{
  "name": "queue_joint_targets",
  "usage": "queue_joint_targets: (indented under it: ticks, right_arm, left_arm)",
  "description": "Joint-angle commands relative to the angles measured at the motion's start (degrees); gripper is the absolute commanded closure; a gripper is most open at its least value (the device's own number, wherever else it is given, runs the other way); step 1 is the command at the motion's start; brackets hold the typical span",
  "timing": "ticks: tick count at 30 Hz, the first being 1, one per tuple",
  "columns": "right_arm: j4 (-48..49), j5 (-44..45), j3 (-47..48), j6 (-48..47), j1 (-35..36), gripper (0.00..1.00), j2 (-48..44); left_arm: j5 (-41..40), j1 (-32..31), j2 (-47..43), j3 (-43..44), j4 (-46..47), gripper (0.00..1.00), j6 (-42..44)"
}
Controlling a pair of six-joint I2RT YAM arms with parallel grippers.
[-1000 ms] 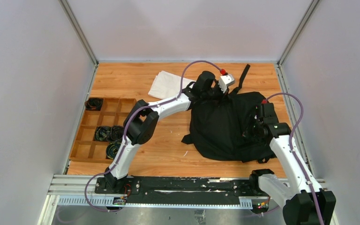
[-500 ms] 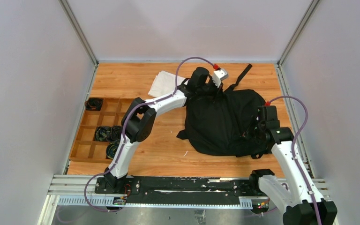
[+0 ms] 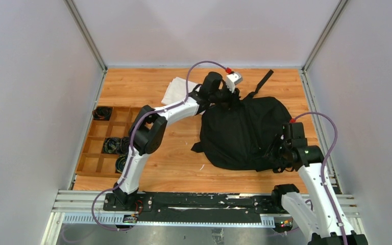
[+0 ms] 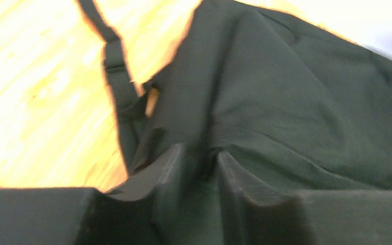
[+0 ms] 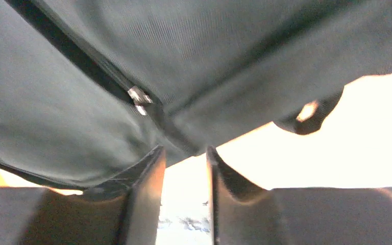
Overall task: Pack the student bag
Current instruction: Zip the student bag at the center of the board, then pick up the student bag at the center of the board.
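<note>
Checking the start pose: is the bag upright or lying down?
Lying down: the bag slumps flat on the table, one strap trailing toward the far wall.

Student bag [image 3: 245,132] is showing plain black all over, straps too. A small silver zip pull [image 5: 139,97] is glinting on it. Bench [image 3: 184,163] is reading warm orange-brown, wood-grained. Folded cloth [image 3: 173,94] is reading white. Divided tray [image 3: 94,153] is showing pale wood, with dark coils [image 3: 113,145] inside. My arms [image 3: 178,109] are showing white and black, with purple cables [image 3: 206,62]. My left hand [image 4: 199,158] and right hand [image 5: 184,153] are looking dull black.
</note>
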Motion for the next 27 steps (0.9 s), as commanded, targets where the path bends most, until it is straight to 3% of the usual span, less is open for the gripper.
queue_joint_targets:
  ticks: [1,2,3,4,6,10,13,15,17,22,27]
  right_arm:
    - [-12.72,-1.33,3.61,-3.92,-0.57,0.42,0.43]
    - [-12.2,-0.94,4.69,-4.46,-0.57,0.34,0.45]
    - [-12.05,-0.06,5.99,-4.9,-0.57,0.26,0.54]
    - [-12.06,0.93,7.4,-5.17,-0.57,0.21,0.66]
    - [-11.83,3.23,9.84,-5.79,-0.59,0.15,0.96]
    - [-9.95,5.1,12.2,-6.81,-0.57,0.14,1.8]
    - [-6.98,7.71,11.93,-7.06,-0.61,0.14,1.68]
    - [-5.36,7.56,11.73,-7.08,-0.61,0.14,1.76]
    - [-4.52,7.13,11.87,-7.1,-0.65,0.14,2.22]
    - [-2.97,4.64,11.41,-7.11,-0.64,0.14,3.17]
    - [-2.01,2.74,10.38,-7.08,-0.64,0.14,2.62]
  left_arm:
    - [-9.11,5.21,-7.38,-0.81,6.54,0.42,-3.48]
    - [-10.92,5.09,-9.3,-2.1,6.56,0.3,-3.01]
    - [-13.14,4.91,-11.63,-3.81,6.51,0.11,-2.26]
    - [-15.68,4.61,-14.45,-6.02,6.56,0.02,-1.14]
    - [-20.23,4.45,-20.7,-11.15,6.56,0.0,0.41]
    - [-28.98,4.4,-33.33,-22.81,5.62,0.0,0.3]
    - [-35.97,4.88,-38.86,-27.06,-2.27,0.0,-7.37]
    - [-35.37,4.89,-38.44,-22.96,-15.82,0.0,-10.6]
    - [-33.4,4.47,-38.42,-23.92,-21.88,0.0,-16.14]
    - [-35.68,1.4,-40.74,-34.94,-16.2,0.0,-25.35]
    - [-33.81,-0.47,-36.42,-35.92,-15.2,0.0,-29.48]
